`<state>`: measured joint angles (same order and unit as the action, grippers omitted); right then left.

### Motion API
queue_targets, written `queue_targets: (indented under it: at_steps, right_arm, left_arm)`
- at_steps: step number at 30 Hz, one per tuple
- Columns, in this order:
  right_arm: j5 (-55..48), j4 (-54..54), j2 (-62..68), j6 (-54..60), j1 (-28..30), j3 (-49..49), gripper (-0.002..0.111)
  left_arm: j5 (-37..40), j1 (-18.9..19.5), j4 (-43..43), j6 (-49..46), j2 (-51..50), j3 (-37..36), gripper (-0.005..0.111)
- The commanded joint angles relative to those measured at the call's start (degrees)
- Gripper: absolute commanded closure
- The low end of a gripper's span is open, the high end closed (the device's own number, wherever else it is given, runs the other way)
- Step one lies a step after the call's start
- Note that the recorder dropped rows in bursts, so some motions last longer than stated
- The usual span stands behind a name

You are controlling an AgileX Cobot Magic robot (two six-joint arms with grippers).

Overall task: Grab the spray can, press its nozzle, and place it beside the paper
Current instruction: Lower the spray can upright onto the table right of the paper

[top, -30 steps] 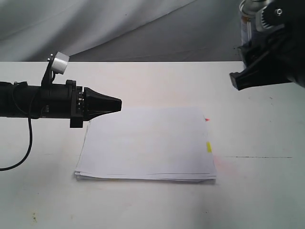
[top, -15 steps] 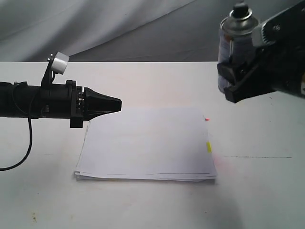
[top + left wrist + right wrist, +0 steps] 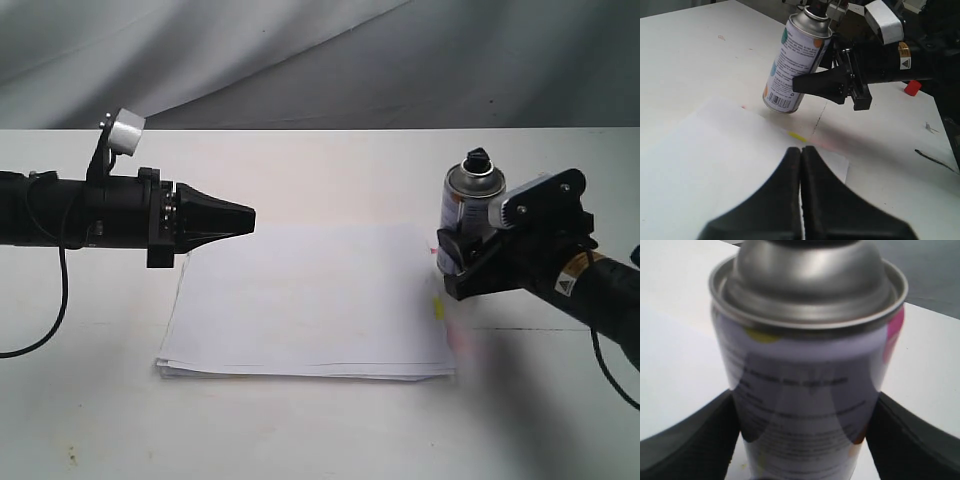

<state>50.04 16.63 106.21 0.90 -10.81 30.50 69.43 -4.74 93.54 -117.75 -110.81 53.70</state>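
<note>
The silver-grey spray can (image 3: 468,205) is held slightly tilted in the air by the right edge of the white paper stack (image 3: 310,300), near the stack's red and yellow tabs. Its black nozzle (image 3: 478,158) points up. My right gripper (image 3: 452,262) is shut on the can's lower body; the wrist view shows a black finger (image 3: 690,440) on either side of the can (image 3: 805,380). From the left wrist, the can's (image 3: 795,65) base looks close to the table beside the paper (image 3: 715,160). My left gripper (image 3: 245,218) is shut and empty, hovering over the paper's left part.
The white table (image 3: 330,430) ends at a grey cloth backdrop (image 3: 300,60). A small red object (image 3: 911,88) lies on the table behind the right arm. A thin dark line (image 3: 540,329) marks the table to the paper's right.
The right gripper has come down and leftward with the can, from high at the upper right to the paper's right edge. The left arm has stayed still.
</note>
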Motion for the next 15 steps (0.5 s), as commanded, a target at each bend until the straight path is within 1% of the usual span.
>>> queue_targets:
  at_steps: [1,15]
  right_arm:
    - [9.2,-1.0,1.9,0.7,1.8,-1.7,0.108]
    - [10.9,-0.7,6.2,0.8,2.2,-1.7,0.108]
  left_arm:
    - [0.5,0.1,0.1,0.4,0.5,-0.3,0.107]
    - [0.5,0.1,0.1,0.2,0.5,-0.3,0.107]
